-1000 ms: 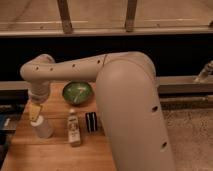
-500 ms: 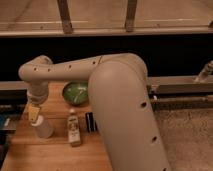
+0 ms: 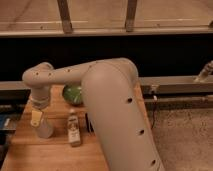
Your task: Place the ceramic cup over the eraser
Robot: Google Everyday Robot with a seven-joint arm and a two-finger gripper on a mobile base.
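Ceramic cup (image 3: 46, 131) stands at lower left on the worktop (image 3: 50, 156), unlifted. The hand (image 3: 39, 121) is spread wide over it, and the eraser (image 3: 89, 123) is still uncovered.

High close view over arm (image 3: 120, 115) onto table (image 3: 30, 156) (gripper (image 3: 39, 122) lower left)

No readable text, brand, number or sign anywhere. On the small bottle (image 3: 74, 131), standing well in from the left edge of the table (image 3: 52, 156), only a pale label with marks too blurred to make out as letters or figures. Nothing legible either on the hand (image 3: 38, 120), down at the top of the ceramic cup (image 3: 46, 131) near the table's left edge, nor on the cup's plain off-white side.
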